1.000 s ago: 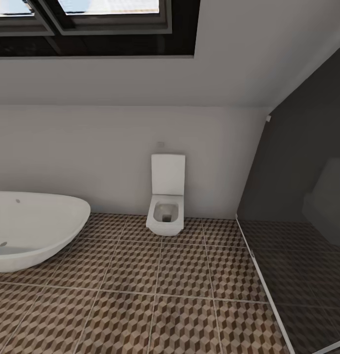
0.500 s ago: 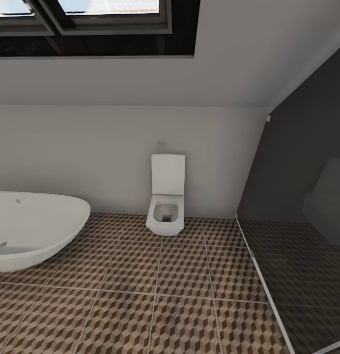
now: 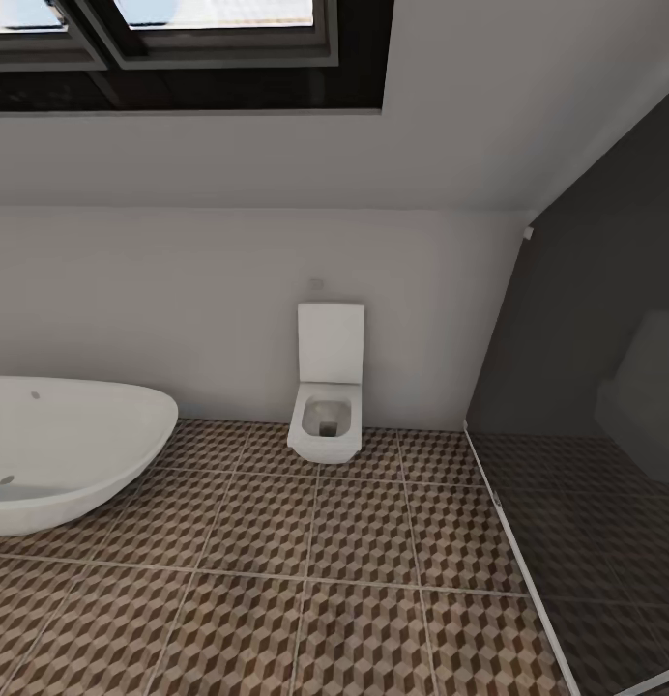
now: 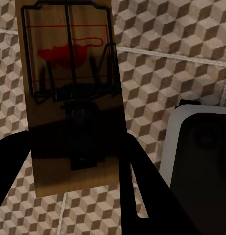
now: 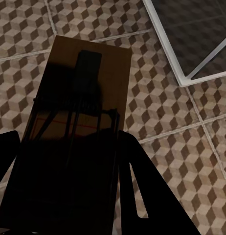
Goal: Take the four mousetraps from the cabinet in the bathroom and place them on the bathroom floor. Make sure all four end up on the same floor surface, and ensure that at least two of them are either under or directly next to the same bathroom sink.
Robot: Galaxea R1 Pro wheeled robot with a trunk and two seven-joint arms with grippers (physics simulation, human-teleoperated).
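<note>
Nothing has shifted over the last second: the head view holds the same framing of the bathroom floor (image 3: 276,580), the white bathtub (image 3: 64,454) and the square toilet (image 3: 327,406) against the far wall, with the dark glass partition (image 3: 586,435) alongside. Each arm carries a trap above the tiles, presumably so both can be laid down on one trip. The left gripper (image 4: 79,166) is clamped on a mousetrap (image 4: 69,73), red spot showing; the right gripper (image 5: 69,186) appears to pinch a second mousetrap (image 5: 83,98), though shadow blurs the contact.
</note>
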